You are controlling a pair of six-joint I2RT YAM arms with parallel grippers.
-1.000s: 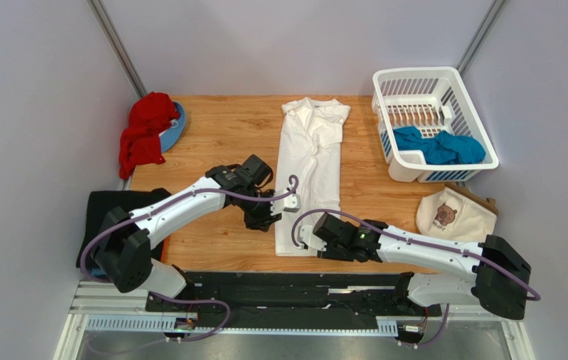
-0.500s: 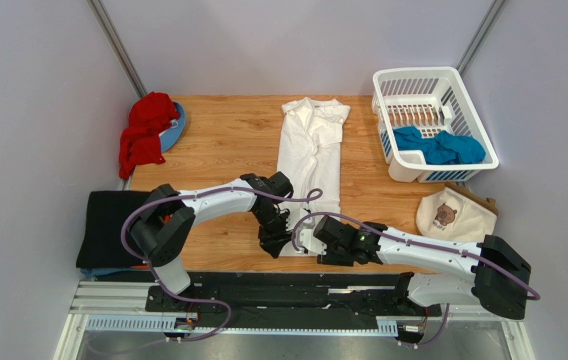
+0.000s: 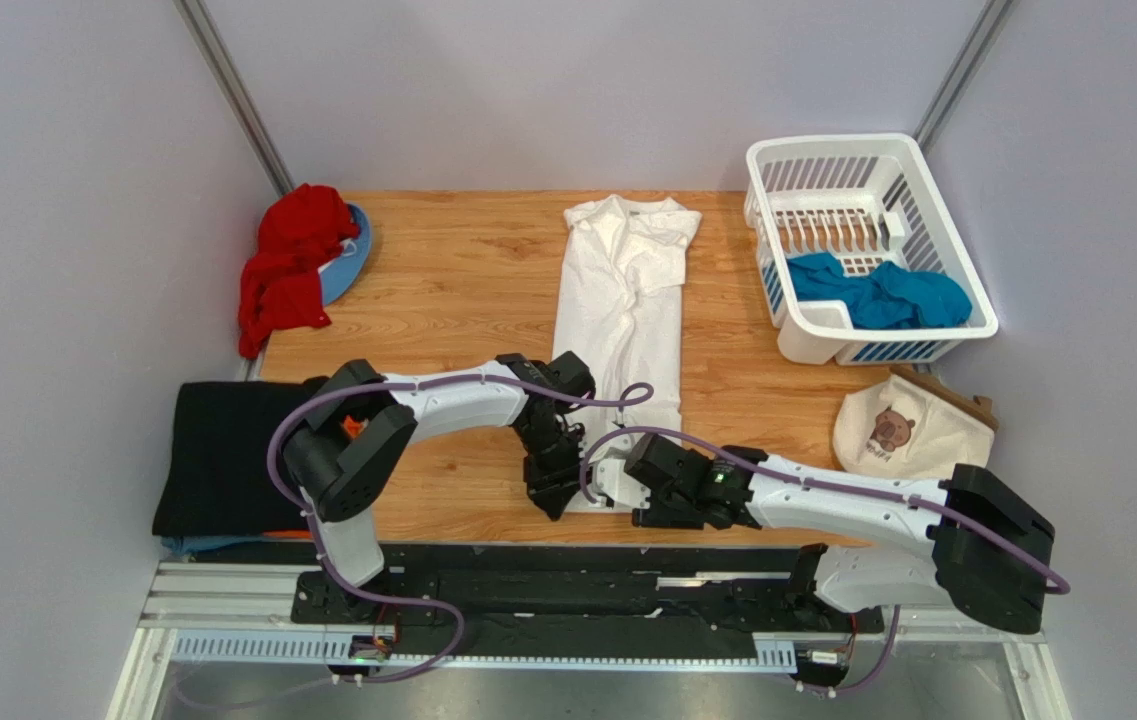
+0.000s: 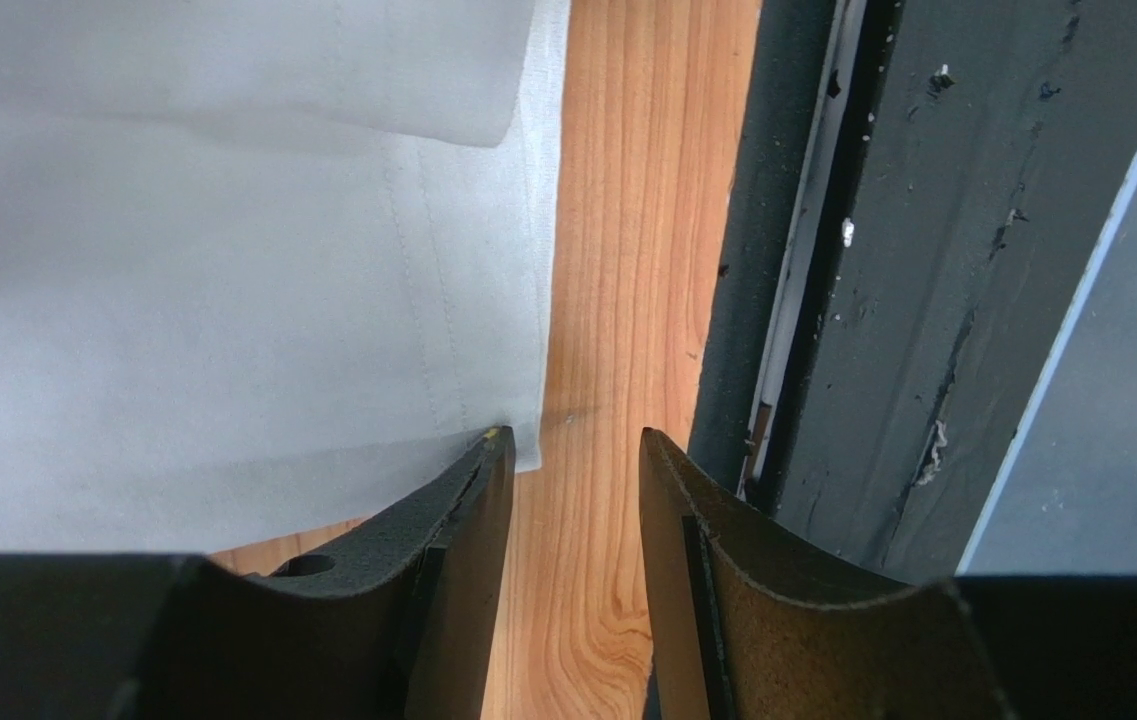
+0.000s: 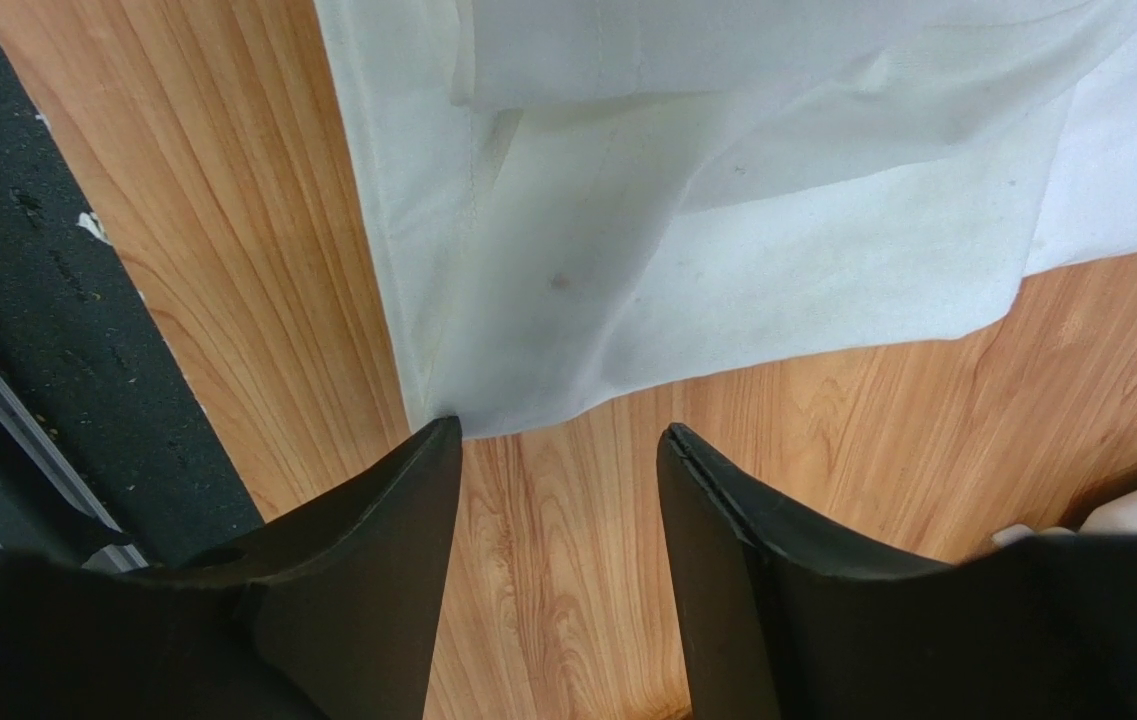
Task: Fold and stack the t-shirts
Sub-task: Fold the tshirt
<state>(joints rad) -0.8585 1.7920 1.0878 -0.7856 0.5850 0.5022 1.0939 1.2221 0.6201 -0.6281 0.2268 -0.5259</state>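
Observation:
A white t-shirt [image 3: 622, 315], folded into a long strip, lies in the middle of the wooden table [image 3: 439, 278]; no print shows. My left gripper [image 3: 550, 495] is open at the shirt's near left corner. In the left wrist view the gripper [image 4: 574, 443] stands over bare wood, one fingertip touching the hem corner of the white shirt [image 4: 229, 270]. My right gripper [image 3: 631, 489] is open at the near right corner. In the right wrist view the gripper [image 5: 559, 435] is empty, just below the white shirt [image 5: 709, 225]. A teal shirt [image 3: 878, 293] lies in the basket. A black shirt [image 3: 229, 450] lies off the table's left.
A white plastic basket [image 3: 830, 158] stands at the back right. A red-orange shirt [image 3: 289, 263] is bunched on a blue plate at the back left. A cream bag with a bear picture [image 3: 912, 428] lies at the right. The black rail [image 4: 890, 300] runs along the table's near edge.
My left arm has swung from the shirt's left side down to its near left corner. My right gripper has shifted slightly at the near hem. The shirt has not moved.

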